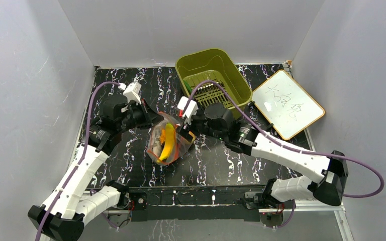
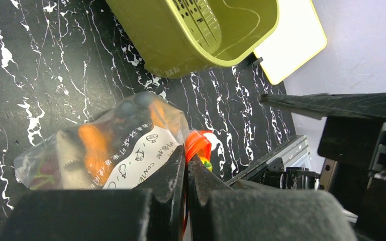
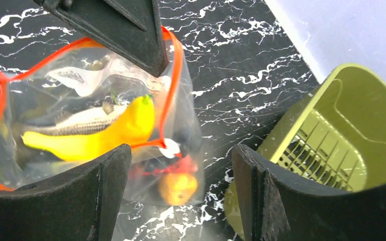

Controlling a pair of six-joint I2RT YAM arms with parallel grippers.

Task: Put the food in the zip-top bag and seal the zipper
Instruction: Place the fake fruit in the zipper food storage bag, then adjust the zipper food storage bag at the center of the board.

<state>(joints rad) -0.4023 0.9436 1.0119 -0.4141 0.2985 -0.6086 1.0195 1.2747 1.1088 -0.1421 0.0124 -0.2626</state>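
The zip-top bag (image 1: 167,145) sits at the middle of the table (image 1: 216,165), between the two grippers and nearer than the basket (image 1: 208,63). The food is inside it: the banana (image 3: 95,138) lies just under the mouth, and an orange piece (image 3: 178,187) sits lower down. The zipper (image 3: 173,75) runs as an open loop, so the mouth gapes unsealed.

The left gripper (image 2: 186,156) is clamped on the zipper at one end. The right gripper (image 3: 180,153) has its jaws spread wide, pinching nothing, just right of the bag.

The main risk is the banana. Its tip is close to the strip and could get caught in the seal or stop the two sides from meeting. With only one pinch holding the mouth, a sideways push from the right fingers could drag or tip the bag and spill pieces. Those fingers might also catch thin film instead of the strip. The basket stands just behind that gripper and could be knocked.

A white label (image 2: 140,155) on the bag shows Chinese characters, small pictograms and the letters "CONTE", the rest being hidden. The whiteboard (image 1: 287,103) at far right carries dark handwriting, probably Chinese, too small to read.
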